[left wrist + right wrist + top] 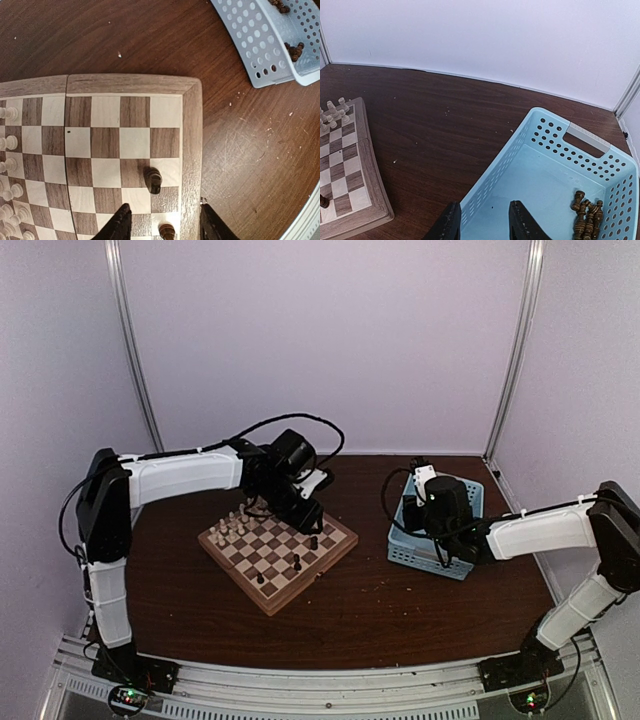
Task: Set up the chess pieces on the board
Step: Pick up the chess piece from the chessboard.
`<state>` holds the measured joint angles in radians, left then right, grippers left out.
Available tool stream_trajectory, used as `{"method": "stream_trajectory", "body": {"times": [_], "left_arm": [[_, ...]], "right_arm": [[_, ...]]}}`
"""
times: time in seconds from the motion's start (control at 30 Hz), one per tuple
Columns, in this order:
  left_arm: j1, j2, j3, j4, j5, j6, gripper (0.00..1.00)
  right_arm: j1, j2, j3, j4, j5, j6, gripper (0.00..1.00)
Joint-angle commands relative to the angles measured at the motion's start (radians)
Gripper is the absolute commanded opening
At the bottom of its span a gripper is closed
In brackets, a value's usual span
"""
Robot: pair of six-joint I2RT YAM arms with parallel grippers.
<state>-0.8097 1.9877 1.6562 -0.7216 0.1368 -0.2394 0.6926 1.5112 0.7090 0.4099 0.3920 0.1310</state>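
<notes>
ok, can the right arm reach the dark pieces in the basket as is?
Probably yes. The right gripper hangs over the open-topped basket, jaws apart and empty. The dark pieces lie heaped in one corner, uncovered. The corner walls may crowd the grasp.

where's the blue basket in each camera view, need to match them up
Top external: basket right of centre, on the table.
Left wrist: basket in the top right corner, cut off by the frame.
Right wrist: basket fills the lower right, dark pieces in its far right corner.
Shared landmark: the board, left of the basket in all three views.
</notes>
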Motion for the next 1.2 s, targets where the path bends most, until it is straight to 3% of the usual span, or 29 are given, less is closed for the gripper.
{"method": "stream_trajectory", "body": {"times": [0.0,0.33,0.97,1.07,1.17], "left_arm": [[0.003,0.054,0.071,-0.059,-0.008,0.011,0.46],[0.003,0.127,0.139,-0.116,-0.040,0.016,0.38],[0.002,0.191,0.171,-0.136,-0.026,0.033,0.37],[0.002,0.195,0.178,-0.142,-0.036,0.032,0.32],[0.001,0.195,0.187,-0.151,-0.030,0.034,0.21]], "right_arm": [[0.005,-0.012,0.004,0.015,0.037,0.008,0.36],[0.005,-0.016,0.009,0.001,0.043,0.004,0.36],[0.005,-0.009,0.019,-0.014,0.035,0.000,0.36],[0.004,-0.009,0.021,-0.016,0.032,0.000,0.36],[0.004,-0.007,0.025,-0.022,0.027,-0.004,0.36]]}}
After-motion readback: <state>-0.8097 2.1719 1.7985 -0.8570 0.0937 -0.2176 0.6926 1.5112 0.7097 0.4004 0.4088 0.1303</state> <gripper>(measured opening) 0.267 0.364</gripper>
